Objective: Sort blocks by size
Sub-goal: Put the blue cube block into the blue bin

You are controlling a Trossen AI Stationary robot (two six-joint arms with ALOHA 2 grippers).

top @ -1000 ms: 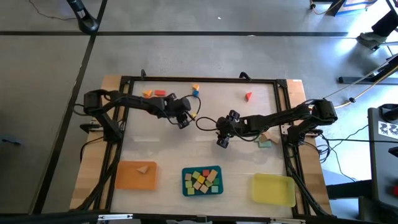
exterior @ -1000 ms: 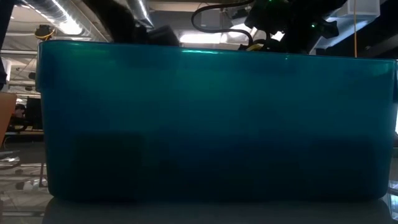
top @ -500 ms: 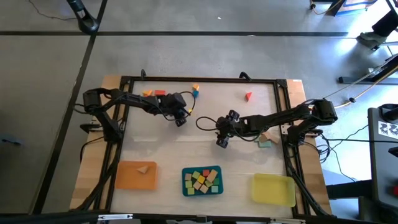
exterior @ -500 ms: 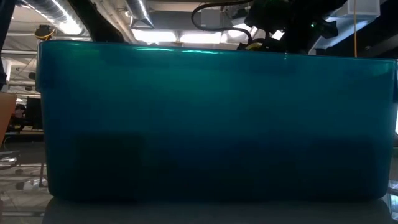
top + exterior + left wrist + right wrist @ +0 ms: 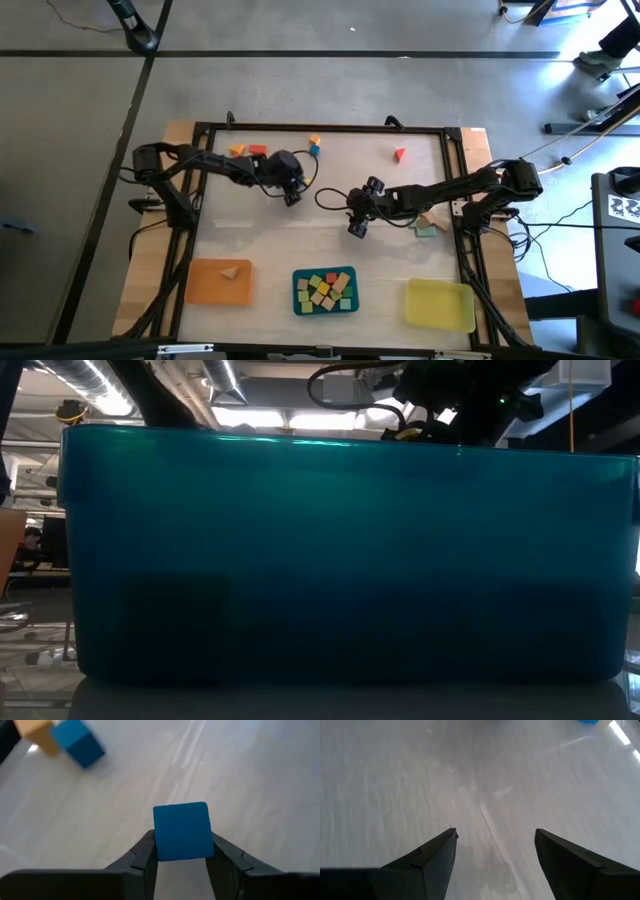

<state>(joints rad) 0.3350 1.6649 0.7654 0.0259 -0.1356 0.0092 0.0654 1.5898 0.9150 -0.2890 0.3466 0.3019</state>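
My left gripper [image 5: 180,842] is shut on a small blue block [image 5: 181,830] at the table's far left-middle [image 5: 291,193]. Beyond it lie a second blue block [image 5: 77,742] and a yellow one [image 5: 314,140]. More blocks lie loose on the table: orange and red [image 5: 246,150], red [image 5: 400,154], tan and mint [image 5: 428,225]. My right gripper [image 5: 495,845] stands open over bare table near the middle [image 5: 358,222]. In the low view a teal tray wall [image 5: 340,560] hides the table. My left gripper pinches the blue block by two opposite side faces [image 5: 156,845], one finger on each. The fingers slant down from the table's left side. The block stands square between them; I cannot tell whether its underside is on the table.
Along the near edge stand an orange tray [image 5: 205,290] with a tan block, a teal tray [image 5: 298,300] with several blocks, and a yellow tray [image 5: 440,305]. A black frame [image 5: 320,128] rims the table. A looped cable [image 5: 328,195] hangs between the two grippers.
My left gripper has shifted slightly toward the table's far edge and sunk; its dark shape above the teal tray wall in the low view has dropped out of sight.
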